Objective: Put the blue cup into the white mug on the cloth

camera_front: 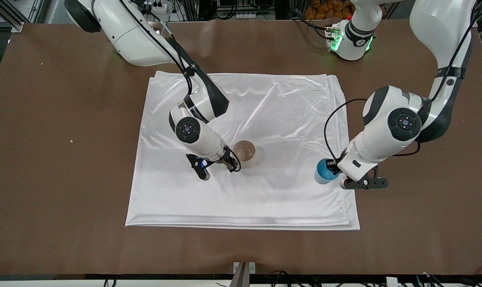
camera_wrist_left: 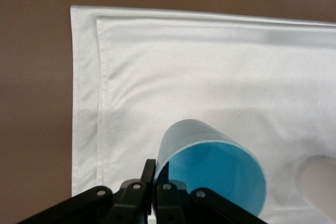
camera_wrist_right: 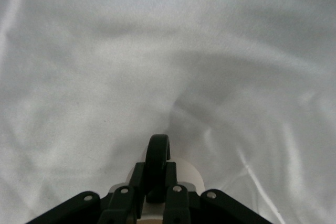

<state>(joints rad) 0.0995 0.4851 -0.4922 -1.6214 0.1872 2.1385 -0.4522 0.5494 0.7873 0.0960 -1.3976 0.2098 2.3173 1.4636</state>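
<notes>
Both pincers clamped | left pincer on blue cup rim | right pincer apparently on white mug handle

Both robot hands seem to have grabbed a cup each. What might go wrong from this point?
The left gripper pinches the blue cup only at one spot on its rim, so the cup could tilt or slip when carried. The right gripper holds the white mug just by its small black handle; the mug might twist. The cup looks only slightly narrower than the mug, so a small misalignment could catch the rim. The cloth is wrinkled and could shift.
</notes>
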